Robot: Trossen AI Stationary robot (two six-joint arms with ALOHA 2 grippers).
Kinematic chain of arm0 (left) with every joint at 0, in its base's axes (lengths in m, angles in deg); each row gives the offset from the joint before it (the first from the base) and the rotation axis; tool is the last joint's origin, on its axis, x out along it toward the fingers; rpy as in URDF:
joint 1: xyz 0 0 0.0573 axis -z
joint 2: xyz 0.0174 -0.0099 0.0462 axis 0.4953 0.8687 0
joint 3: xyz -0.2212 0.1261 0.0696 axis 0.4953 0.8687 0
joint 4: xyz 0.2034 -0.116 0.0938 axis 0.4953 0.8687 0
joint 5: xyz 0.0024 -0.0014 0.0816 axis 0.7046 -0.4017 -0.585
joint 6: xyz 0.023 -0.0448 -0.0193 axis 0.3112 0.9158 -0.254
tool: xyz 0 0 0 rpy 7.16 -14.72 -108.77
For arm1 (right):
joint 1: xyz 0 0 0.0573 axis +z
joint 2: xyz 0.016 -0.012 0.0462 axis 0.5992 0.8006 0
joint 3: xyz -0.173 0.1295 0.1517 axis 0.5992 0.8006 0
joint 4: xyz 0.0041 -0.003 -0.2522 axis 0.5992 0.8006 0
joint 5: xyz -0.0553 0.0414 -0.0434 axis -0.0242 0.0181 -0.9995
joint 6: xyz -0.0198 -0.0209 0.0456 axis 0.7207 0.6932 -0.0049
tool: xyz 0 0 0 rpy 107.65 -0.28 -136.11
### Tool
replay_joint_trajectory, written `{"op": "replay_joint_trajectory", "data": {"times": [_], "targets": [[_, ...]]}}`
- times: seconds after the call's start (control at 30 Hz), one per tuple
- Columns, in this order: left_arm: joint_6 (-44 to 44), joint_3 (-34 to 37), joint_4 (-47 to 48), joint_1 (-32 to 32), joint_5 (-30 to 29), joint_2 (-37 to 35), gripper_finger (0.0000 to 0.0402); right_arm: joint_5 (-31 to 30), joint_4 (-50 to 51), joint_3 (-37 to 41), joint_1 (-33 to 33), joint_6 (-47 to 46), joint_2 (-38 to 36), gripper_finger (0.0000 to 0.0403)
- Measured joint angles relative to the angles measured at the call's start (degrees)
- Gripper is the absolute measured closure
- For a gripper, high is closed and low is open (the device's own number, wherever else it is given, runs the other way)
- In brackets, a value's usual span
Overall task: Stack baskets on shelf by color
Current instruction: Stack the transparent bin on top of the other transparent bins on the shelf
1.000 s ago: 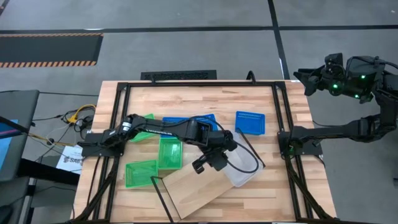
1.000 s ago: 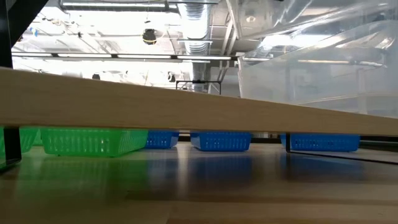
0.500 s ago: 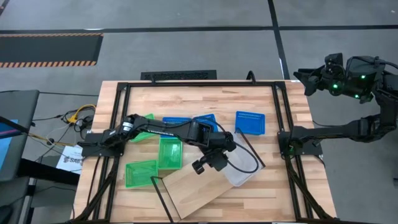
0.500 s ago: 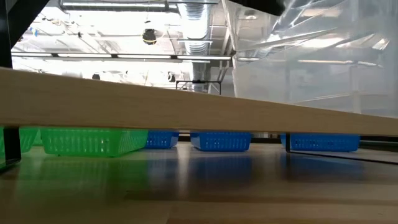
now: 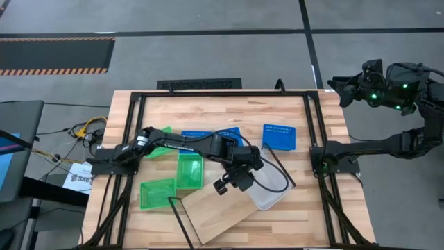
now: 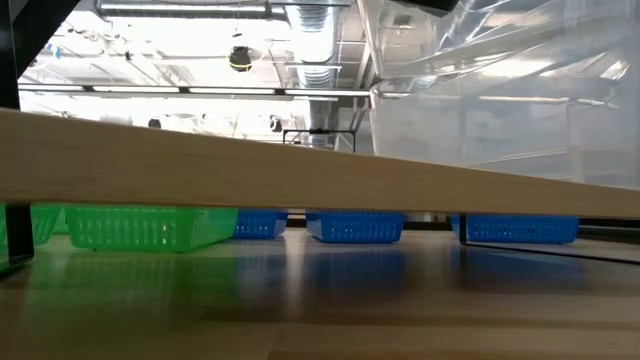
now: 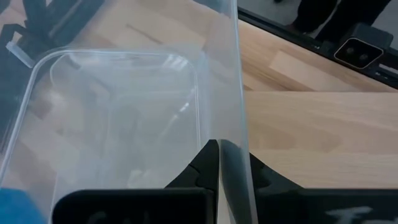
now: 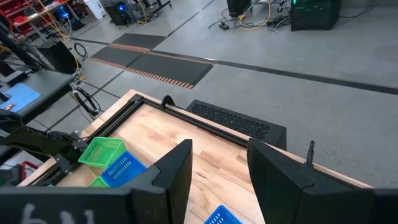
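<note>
Clear basket (image 6: 500, 100) slightly shifted, still gripped.

Left arm reaches from the table's left edge across toward the middle, forearm low and stretched out, wrist bent down. Left gripper (image 5: 244, 175) sits near table centre; in the left wrist view its fingers (image 7: 202, 171) are pinched together on the thin wall of the clear basket (image 7: 118, 118), one finger each side of the wall.

Right arm is off the table's right side, folded up and raised high, wrist pointing back toward the table. Right gripper (image 8: 217, 168) hangs in the air, fingers spread apart, nothing between them.
</note>
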State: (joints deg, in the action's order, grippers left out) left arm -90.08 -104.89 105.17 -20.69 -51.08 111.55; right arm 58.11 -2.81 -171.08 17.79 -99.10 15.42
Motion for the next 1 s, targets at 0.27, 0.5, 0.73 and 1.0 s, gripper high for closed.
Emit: {"op": "replay_joint_trajectory", "data": {"times": [0.27, 0.5, 0.73, 1.0], "targets": [[-0.3, 0.0, 0.2, 0.0, 0.1, 0.0, 0.039, 0.0, 0.0, 0.0, 0.0, 0.0, 0.0, 0.0224], [0.2, 0.0, 0.2, 0.0, -0.3, -0.1, 0.0344, 0.0, 0.0, 0.0, 0.0, 0.0, 0.0, 0.0225], [-0.4, -0.1, 0.0, 0.0, -0.3, -0.1, 0.031, 0.0, 0.0, 0.0, 0.0, 0.0, 0.0, 0.0226], [-6.4, -0.1, 0.0, 0.4, -0.1, -0.1, 0.033, 0.0, 0.0, 0.0, 0.0, 0.0, 0.0, 0.0227]]}}
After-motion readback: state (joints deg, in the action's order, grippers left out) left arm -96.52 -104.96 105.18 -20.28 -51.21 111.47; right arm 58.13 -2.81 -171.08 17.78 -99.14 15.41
